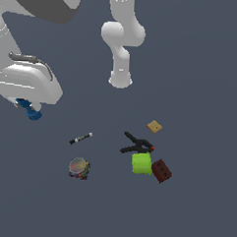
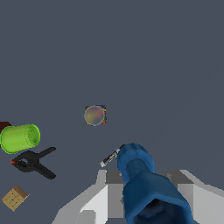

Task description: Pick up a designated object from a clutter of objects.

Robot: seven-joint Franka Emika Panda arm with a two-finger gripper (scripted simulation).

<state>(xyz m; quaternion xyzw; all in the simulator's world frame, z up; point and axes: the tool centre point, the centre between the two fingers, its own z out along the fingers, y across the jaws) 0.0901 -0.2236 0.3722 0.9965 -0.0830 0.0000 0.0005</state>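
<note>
The designated object, a small bright-blue knobbly piece (image 1: 31,110) (image 2: 141,181), sits between the fingers of my gripper (image 1: 26,106) (image 2: 146,188), which is shut on it. It hangs at the exterior view's left, well above the floor and apart from the clutter. In the wrist view the blue piece fills the space between the two grey fingers (image 2: 105,194) and sticks out past their tips. Its hollow rear end faces the wrist camera.
On the floor lie a black-and-white stick (image 1: 81,137) (image 2: 110,157), a multicoloured block with a round disc on top, a black clamp (image 1: 137,144) (image 2: 34,162), a lime-green cylinder (image 1: 141,163) (image 2: 19,138), a dark brown-red block (image 1: 161,170) (image 2: 4,127) and a tan block (image 1: 154,126) (image 2: 15,197).
</note>
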